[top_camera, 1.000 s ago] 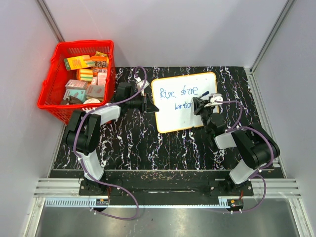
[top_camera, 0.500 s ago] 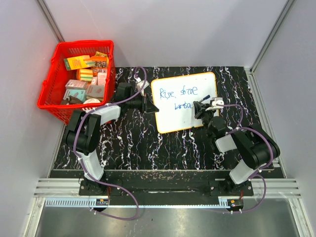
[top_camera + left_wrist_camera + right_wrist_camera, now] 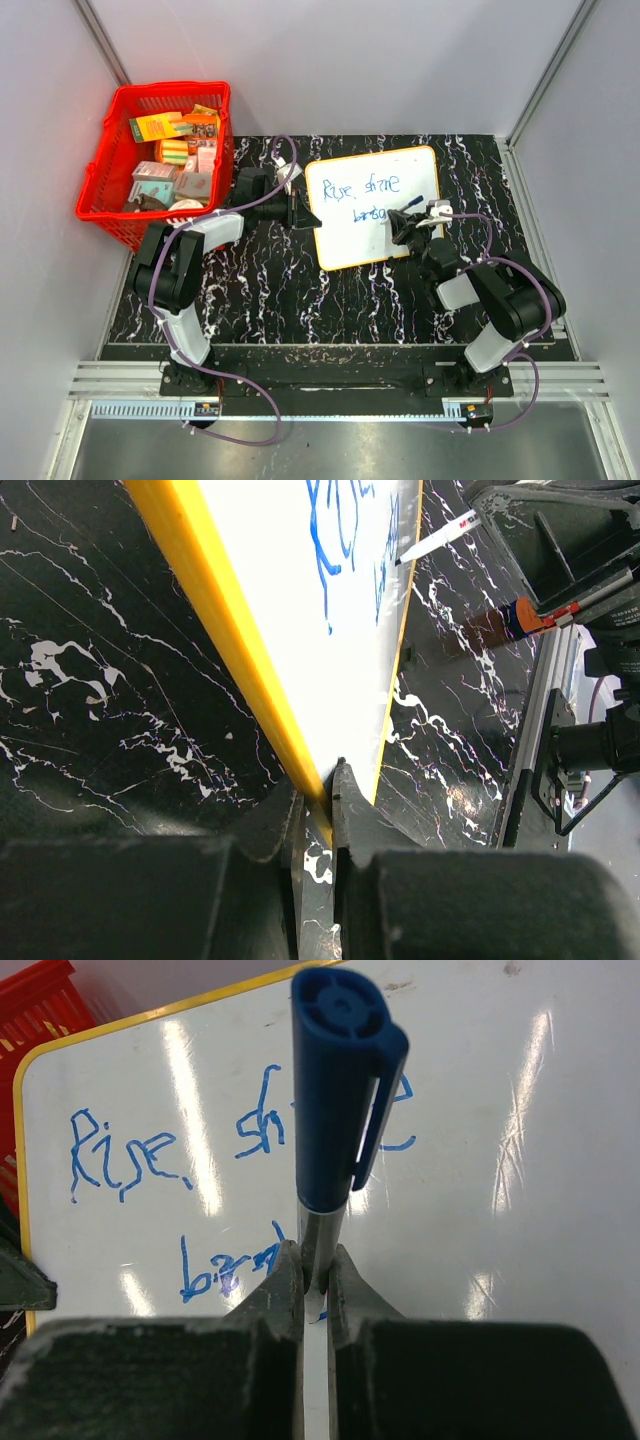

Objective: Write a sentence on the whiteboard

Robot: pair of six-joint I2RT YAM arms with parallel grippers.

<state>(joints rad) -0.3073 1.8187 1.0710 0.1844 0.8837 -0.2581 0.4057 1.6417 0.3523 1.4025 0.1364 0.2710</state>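
Note:
The whiteboard is held at a tilt above the black marbled table, white with a yellow rim, and also shows in the right wrist view. Blue handwritten words fill two lines, roughly "Rise shine" above a shorter word. My left gripper is shut on the board's left rim. My right gripper is shut on a marker with a blue cap on its back end, held over the second line; the tip is hidden behind the fingers.
A red basket holding several boxes stands at the back left, partly off the table. White walls enclose the back and sides. A metal rail carries the arm bases at the near edge.
My right gripper with the marker has shifted slightly toward the near edge at the second line, where more blue strokes show. The left gripper has not moved.

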